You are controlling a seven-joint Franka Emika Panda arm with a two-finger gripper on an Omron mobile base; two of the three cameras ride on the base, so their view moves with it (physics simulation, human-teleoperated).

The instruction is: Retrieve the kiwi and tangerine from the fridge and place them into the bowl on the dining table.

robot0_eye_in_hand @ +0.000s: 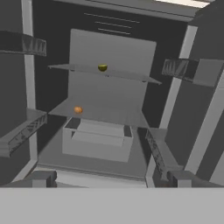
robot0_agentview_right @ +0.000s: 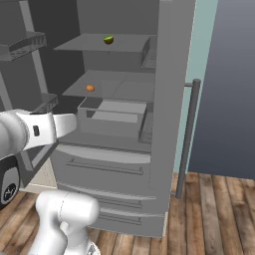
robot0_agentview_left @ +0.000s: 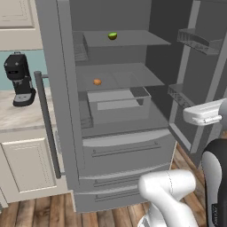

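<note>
The fridge [robot0_agentview_left: 124, 146] stands open with both doors swung wide. On its upper shelf rests the kiwi [robot0_agentview_left: 112, 36] [robot0_agentview_right: 108, 40] [robot0_eye_in_hand: 102, 67], small and yellow-green. One shelf lower, toward the left, lies the orange tangerine [robot0_agentview_left: 97, 82] [robot0_agentview_right: 90, 88] [robot0_eye_in_hand: 78, 110]. My gripper [robot0_eye_in_hand: 111, 179] is open and empty, its fingertips [robot0_eye_in_hand: 41, 178] wide apart; it hangs in front of the fridge, well short of the shelves and at about the kiwi's height. The bowl and the dining table are out of view.
A grey open drawer [robot0_agentview_left: 117, 105] juts out under the tangerine's shelf. Door racks [robot0_agentview_left: 197, 41] project on both sides of the opening. A black coffee machine [robot0_agentview_left: 20, 80] stands on the counter to the left. The floor is wooden planks [robot0_agentview_right: 214, 214].
</note>
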